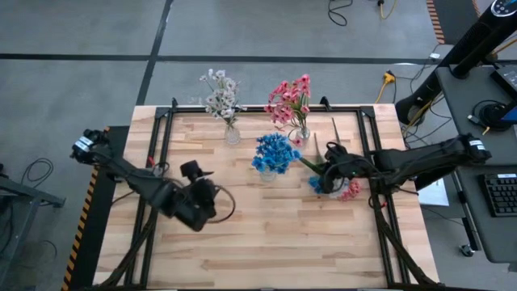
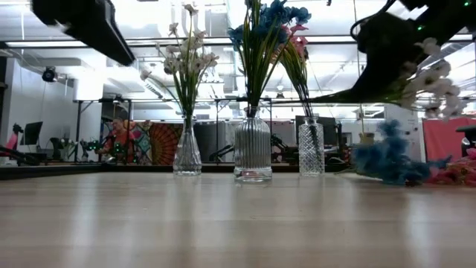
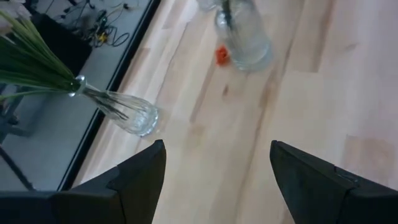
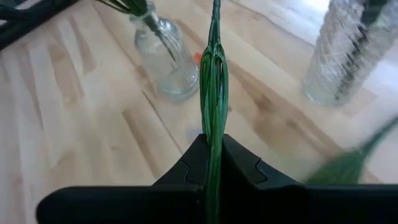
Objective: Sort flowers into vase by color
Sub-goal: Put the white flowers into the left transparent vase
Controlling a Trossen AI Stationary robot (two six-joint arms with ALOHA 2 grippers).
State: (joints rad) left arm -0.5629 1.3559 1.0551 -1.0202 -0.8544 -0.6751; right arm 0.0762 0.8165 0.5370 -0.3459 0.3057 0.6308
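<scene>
The right gripper (image 4: 213,163) has its two dark fingers pressed together on the thin green stem of a flower spray (image 4: 214,81), at the centre-right of the high view. Just beside it, a blue spray (image 1: 316,184) and a pink spray (image 1: 350,191) lie on the wooden table (image 1: 266,242). Above them in the frame stand three clear glass vases with white (image 1: 221,95), blue (image 1: 273,152) and pink blossoms (image 1: 291,99). The left gripper (image 3: 217,171), fingers spread and empty, hangs at the lower left.
</scene>
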